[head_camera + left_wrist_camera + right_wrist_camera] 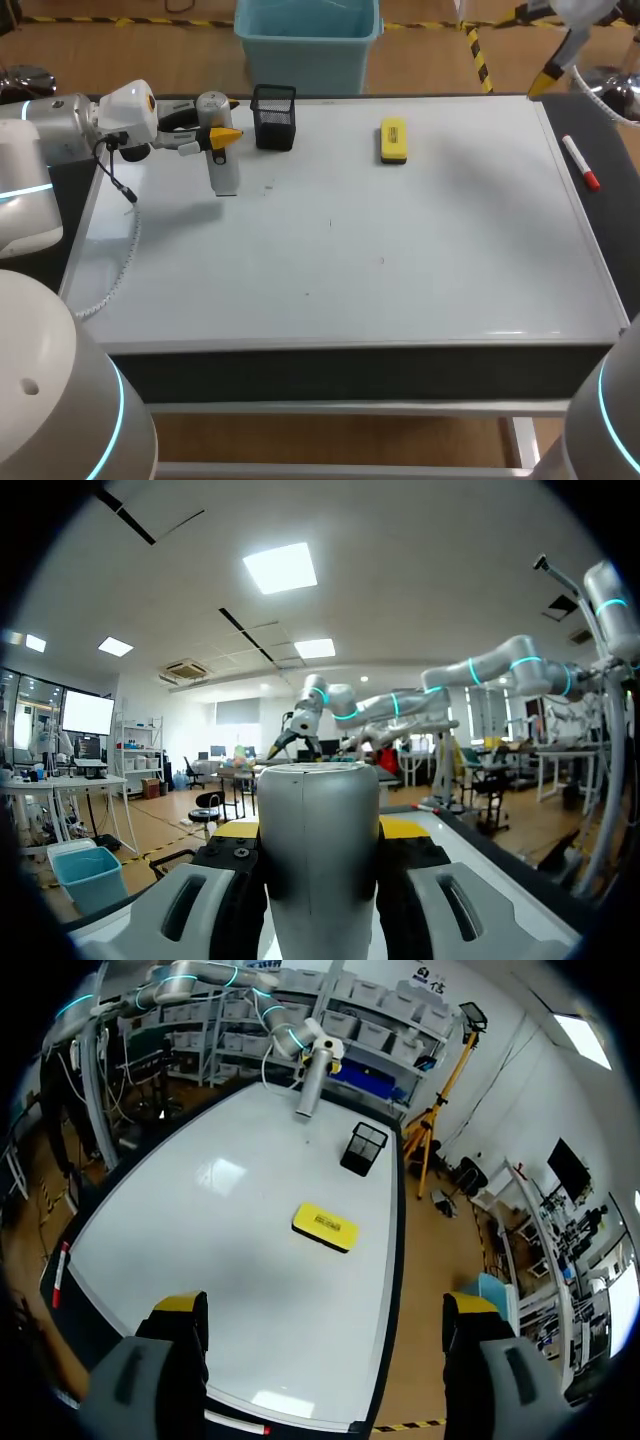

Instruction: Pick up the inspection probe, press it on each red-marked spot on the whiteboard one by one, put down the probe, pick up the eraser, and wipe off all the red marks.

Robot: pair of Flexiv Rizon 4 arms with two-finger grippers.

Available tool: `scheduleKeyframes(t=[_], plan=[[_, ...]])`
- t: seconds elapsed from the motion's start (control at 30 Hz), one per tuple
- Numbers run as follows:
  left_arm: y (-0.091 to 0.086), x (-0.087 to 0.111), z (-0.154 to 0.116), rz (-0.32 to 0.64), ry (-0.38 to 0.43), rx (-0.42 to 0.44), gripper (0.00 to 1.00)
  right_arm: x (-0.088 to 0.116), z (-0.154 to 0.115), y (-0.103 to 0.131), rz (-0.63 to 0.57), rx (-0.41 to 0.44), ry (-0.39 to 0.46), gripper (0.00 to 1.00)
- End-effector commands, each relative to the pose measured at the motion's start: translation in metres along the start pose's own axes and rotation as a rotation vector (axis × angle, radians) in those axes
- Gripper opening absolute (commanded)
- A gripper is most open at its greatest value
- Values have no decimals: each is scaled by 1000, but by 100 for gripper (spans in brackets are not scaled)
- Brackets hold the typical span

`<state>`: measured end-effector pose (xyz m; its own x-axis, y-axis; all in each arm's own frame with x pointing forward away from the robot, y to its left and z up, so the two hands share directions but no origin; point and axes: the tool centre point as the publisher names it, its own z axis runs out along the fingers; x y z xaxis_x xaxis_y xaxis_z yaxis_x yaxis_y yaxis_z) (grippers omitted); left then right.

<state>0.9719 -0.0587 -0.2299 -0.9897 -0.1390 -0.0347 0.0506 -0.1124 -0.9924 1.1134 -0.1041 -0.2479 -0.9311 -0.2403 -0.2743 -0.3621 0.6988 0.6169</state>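
Slip risk, mostly: left gripper [219,135] is pinching the inspection probe [223,170] upright, tip down at the whiteboard [450,260], just beside the mesh pen holder [274,117]. Any sideways drift could knock that holder over. Right gripper [325,1325] hangs spread wide and empty, and the eraser [393,140] lies untouched.

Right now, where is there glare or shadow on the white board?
Head view: a thin bright streak on the white whiteboard near its front edge, and a soft dim patch beside the yellow block eraser. Right wrist view: a bright patch glares mid-board. Left wrist view: the grey cylindrical probe is evenly lit.
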Motion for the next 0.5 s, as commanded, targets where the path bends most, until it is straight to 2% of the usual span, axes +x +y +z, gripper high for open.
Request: scheduleKeyframes(t=[0.03, 0.3, 0.5], plan=[[0, -1, 0, 1, 1, 1, 0, 3, -1, 1, -1, 6, -5, 100], [-3, 1, 7, 16, 22, -12, 0, 3, -1, 1, -1, 6, -5, 100], [-24, -18, 21, 44, 79, 22, 0, 3, -1, 1, -1, 6, -5, 100]])
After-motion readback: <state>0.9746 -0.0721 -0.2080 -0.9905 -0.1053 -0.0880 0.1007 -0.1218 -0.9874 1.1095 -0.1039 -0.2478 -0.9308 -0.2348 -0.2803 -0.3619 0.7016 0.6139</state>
